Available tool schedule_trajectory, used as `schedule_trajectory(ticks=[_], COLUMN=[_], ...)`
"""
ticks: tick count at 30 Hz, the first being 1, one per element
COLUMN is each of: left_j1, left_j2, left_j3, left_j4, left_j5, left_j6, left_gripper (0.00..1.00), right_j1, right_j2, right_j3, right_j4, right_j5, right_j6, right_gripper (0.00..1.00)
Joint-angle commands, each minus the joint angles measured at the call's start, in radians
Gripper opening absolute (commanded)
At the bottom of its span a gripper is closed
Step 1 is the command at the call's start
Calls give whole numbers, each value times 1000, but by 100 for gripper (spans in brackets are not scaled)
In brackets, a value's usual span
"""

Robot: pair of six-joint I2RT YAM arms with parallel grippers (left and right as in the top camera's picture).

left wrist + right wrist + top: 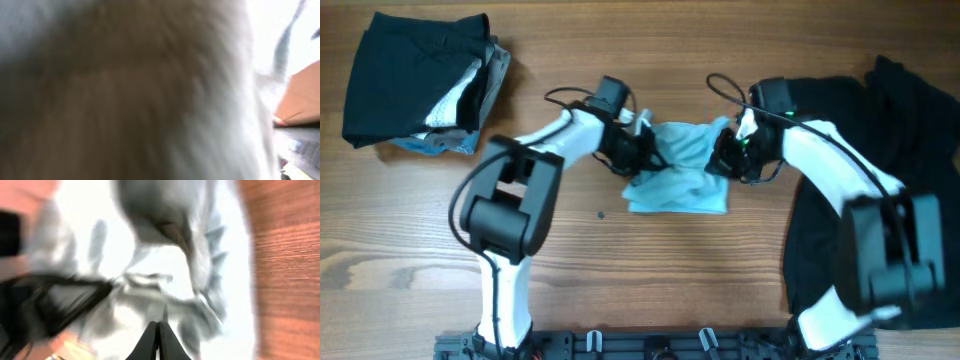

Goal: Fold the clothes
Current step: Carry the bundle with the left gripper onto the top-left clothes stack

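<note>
The pale sky-blue T-shirt lies bunched up in the middle of the table. My left gripper is dug into its left edge and my right gripper is just above its right part. In the right wrist view the black fingers are pressed together, with the shirt lying beneath them. Blurred cloth fills the left wrist view and hides that gripper's fingers. Black clothes lie spread out on the right, partly under my right arm.
A folded stack of clothes, black on top with pale cloth beneath, sits at the back left. Bare wooden table shows in front of the shirt, with a small dark speck on it.
</note>
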Motion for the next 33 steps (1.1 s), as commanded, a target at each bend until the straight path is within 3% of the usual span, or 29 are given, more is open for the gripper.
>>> schedule_trajectory(ticks=[1,5,11,17,18,19,20,23,27,33], left_j1=[148,319,589,855,885,919,937,968,1069,1099], left_j2=[-147,-196,-196,-196,-196,-194,-192,-189,-211,-415], left_j3=[142,310,407,407,407,407,406,406,407,407], left_j4=[-119,-78,183,18,-8,-51,-81,-162,-348,-394], left_j5=[2,3,7,2,-23,-99,-167,-296,-304,-120], left_j6=[137,119,-39,13,31,38,48,56,56,256], left_gripper=[4,4,4,4,9,59,100,100,100,100], right_j1=[6,6,6,8,8,8,8,8,8,8], right_j2=[-160,-209,-209,-208,-208,-208,-208,-208,-208,-209], right_j3=[3,3,2,2,2,2,2,2,2,2], right_j4=[33,71,64,68,68,68,70,72,69,90], right_j5=[21,20,16,10,10,10,10,13,12,25], right_j6=[-44,-10,32,35,35,35,35,35,34,-135], right_gripper=[5,5,5,5,5,5,5,5,5,6])
